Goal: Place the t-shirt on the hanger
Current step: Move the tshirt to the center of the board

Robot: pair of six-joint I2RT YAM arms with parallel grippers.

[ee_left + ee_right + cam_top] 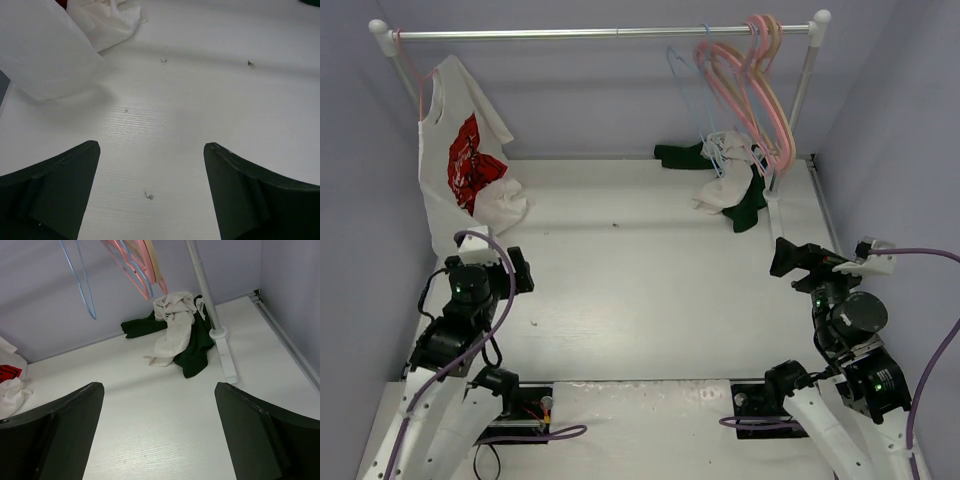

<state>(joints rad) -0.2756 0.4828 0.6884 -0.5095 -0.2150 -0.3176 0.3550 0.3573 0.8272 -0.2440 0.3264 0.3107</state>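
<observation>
T-shirt: crumpled on table, 1 o'clock. Hanger: on rail above it. Left claw, right claw: wide, empty. Step: opening approach. Next, likely: right claw reaches towards 12 o'clock for shirt.

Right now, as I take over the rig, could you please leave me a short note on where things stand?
Left end effector: open, empty, above bare table, beside the red-print shirt.
Right end effector: open, empty, facing the t-shirt.
T-shirt: crumpled on the table at the far right, by the foot of the rack post.
Hanger: on the rail, just left of the pink hangers.
Done: nothing yet; neither item is held.
Left: get the t-shirt and the hanger, then put the t-shirt on the hanger.
</observation>
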